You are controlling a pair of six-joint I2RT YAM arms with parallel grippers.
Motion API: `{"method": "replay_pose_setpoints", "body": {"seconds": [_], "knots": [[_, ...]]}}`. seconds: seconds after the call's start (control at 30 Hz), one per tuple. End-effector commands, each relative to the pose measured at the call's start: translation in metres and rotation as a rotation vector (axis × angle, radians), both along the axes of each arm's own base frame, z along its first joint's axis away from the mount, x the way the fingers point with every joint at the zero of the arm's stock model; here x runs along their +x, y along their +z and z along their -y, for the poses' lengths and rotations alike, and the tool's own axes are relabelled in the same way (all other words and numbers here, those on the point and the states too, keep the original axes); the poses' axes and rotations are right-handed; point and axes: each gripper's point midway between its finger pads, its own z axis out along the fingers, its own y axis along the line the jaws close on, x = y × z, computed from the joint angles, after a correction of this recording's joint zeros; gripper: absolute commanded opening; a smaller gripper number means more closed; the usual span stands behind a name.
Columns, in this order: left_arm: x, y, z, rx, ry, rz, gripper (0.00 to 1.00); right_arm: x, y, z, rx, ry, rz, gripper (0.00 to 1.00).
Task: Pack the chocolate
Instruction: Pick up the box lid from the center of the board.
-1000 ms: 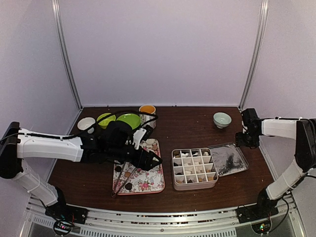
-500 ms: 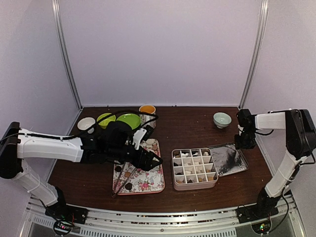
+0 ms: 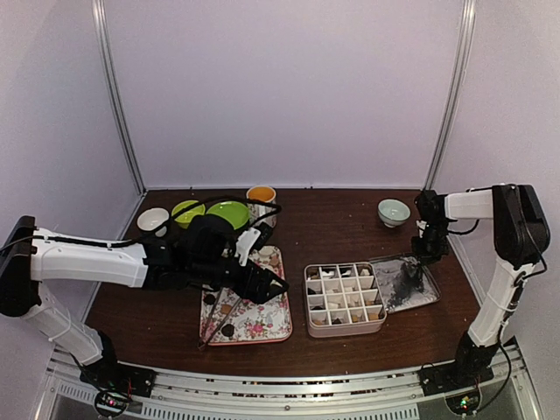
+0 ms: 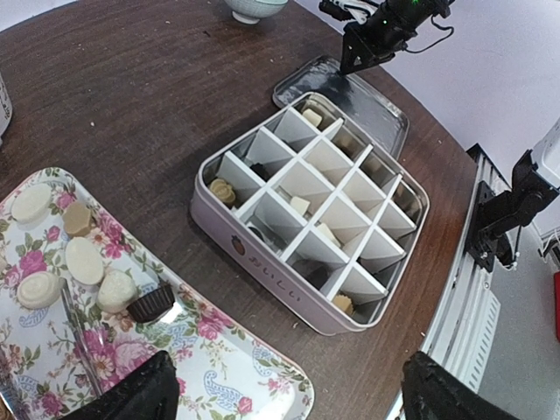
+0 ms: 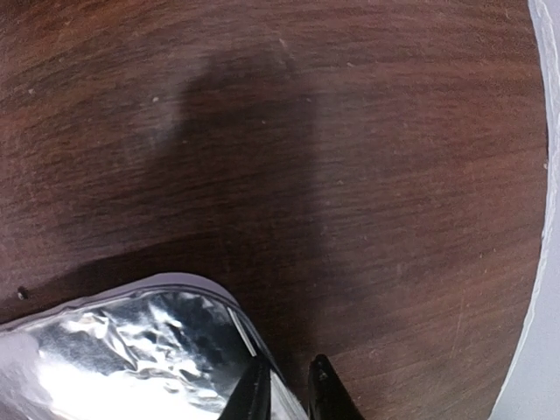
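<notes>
Chocolate [image 4: 87, 261] is part-packed: some pieces fill box [image 4: 262, 262] cells, several cells are empty, others lie on the tray [image 4: 254, 385]; left end effector [image 4: 299, 398] hangs spread, right end effector [image 5: 287, 394] seems to pinch the lid [image 5: 131, 350] rim.

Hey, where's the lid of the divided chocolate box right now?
In the top view the lid lies flat on the right side of the table, just right of the divided box, with the right pincer at its far edge.

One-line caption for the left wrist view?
Open left gripper hovers over floral tray of chocolates beside the partly filled divided tin.
</notes>
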Motion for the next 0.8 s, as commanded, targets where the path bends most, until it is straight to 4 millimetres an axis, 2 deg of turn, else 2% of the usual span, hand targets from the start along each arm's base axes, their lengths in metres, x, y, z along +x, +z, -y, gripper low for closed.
{"method": "replay_pose_setpoints", "body": {"seconds": [0.0, 0.13, 0.3, 0.57, 0.77], "knots": [[0.002, 0.006, 0.007, -0.014, -0.022, 0.027, 0.91, -0.025, -0.035, -0.013, 0.084, 0.01, -0.114, 0.1], [0.002, 0.004, 0.007, -0.004, -0.022, 0.024, 0.91, -0.022, -0.023, -0.014, 0.088, 0.028, -0.058, 0.0], [0.002, 0.004, 0.009, -0.009, -0.022, 0.013, 0.91, -0.012, 0.01, -0.014, 0.077, 0.031, 0.085, 0.0], [-0.002, 0.008, 0.011, -0.018, -0.037, -0.013, 0.91, -0.015, 0.062, -0.003, -0.086, 0.04, 0.215, 0.0], [0.0, 0.02, 0.012, 0.008, -0.041, -0.003, 0.91, -0.012, 0.112, -0.01, -0.194, 0.043, 0.32, 0.0]]}}
